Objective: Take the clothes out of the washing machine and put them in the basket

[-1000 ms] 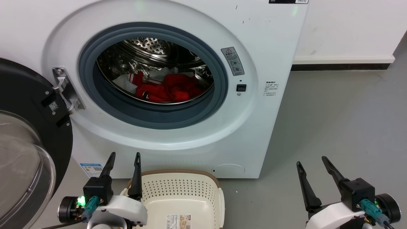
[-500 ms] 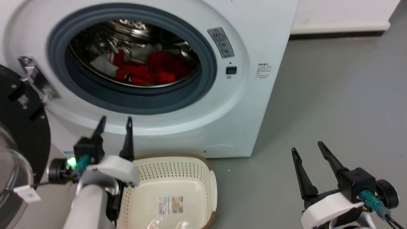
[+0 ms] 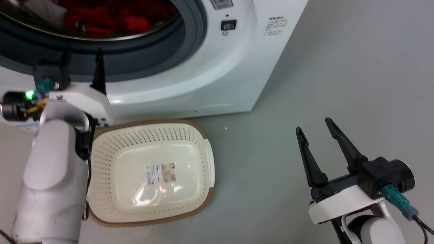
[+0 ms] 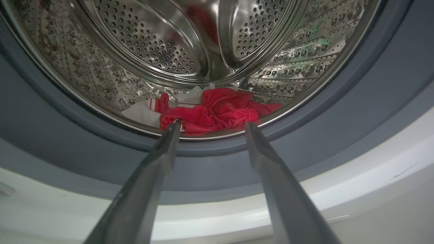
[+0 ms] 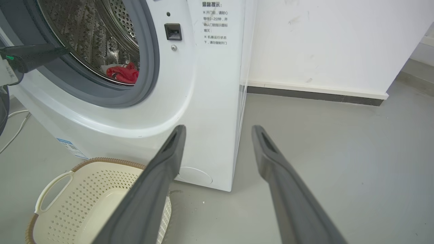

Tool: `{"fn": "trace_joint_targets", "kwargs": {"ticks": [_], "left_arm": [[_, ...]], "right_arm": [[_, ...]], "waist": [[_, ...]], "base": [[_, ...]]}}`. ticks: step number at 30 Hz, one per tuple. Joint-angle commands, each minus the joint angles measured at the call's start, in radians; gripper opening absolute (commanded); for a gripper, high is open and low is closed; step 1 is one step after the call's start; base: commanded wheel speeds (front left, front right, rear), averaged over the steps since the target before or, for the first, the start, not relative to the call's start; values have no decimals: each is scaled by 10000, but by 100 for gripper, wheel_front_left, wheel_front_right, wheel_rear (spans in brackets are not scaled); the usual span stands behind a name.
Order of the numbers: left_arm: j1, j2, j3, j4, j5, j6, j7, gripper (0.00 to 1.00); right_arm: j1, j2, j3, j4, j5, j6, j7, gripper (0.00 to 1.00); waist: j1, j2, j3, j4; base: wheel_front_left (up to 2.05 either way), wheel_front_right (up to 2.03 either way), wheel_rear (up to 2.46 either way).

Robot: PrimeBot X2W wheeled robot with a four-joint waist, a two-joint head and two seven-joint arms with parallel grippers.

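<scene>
Left fingers: spread apart, empty, tips at the lower grey rim of the washing machine opening, pointing into the drum.
Right fingers: parted, empty, well off the washing machine's right front corner, over the floor.
Clothes: red and white heap low in the washing machine's drum, beyond the left fingers' tips.
Basket: on the floor just before the washing machine, below its opening, paper label on its bottom.

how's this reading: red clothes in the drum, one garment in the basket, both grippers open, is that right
Not quite: the basket holds no garment; in the head view its bottom is bare but for a paper label. The rest stands: red clothes lie in the drum, and the left gripper and right gripper are open.
</scene>
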Motion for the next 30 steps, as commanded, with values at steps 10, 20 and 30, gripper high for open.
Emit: {"fn": "trace_joint_targets", "kwargs": {"ticks": [10, 20, 30], "left_arm": [[-2874, 218, -381, 1667, 111, -236, 89, 100], [-5638, 402, -998, 3118, 507, -368, 857, 100], [-7611, 1047, -1621, 4604, 766, -600, 2271, 100]], "right_arm": [[-394, 20, 162, 63, 298, -7, -314, 100], [-620, 18, 791, -20, 334, -7, -421, 100], [-574, 20, 1367, -13, 620, -7, -704, 100]], "waist": [[-2, 0, 1866, -155], [-2, 0, 2711, -434], [-2, 0, 3265, -1214]], "base": [[0, 0, 0], [0, 0, 0], [0, 0, 0]]}}
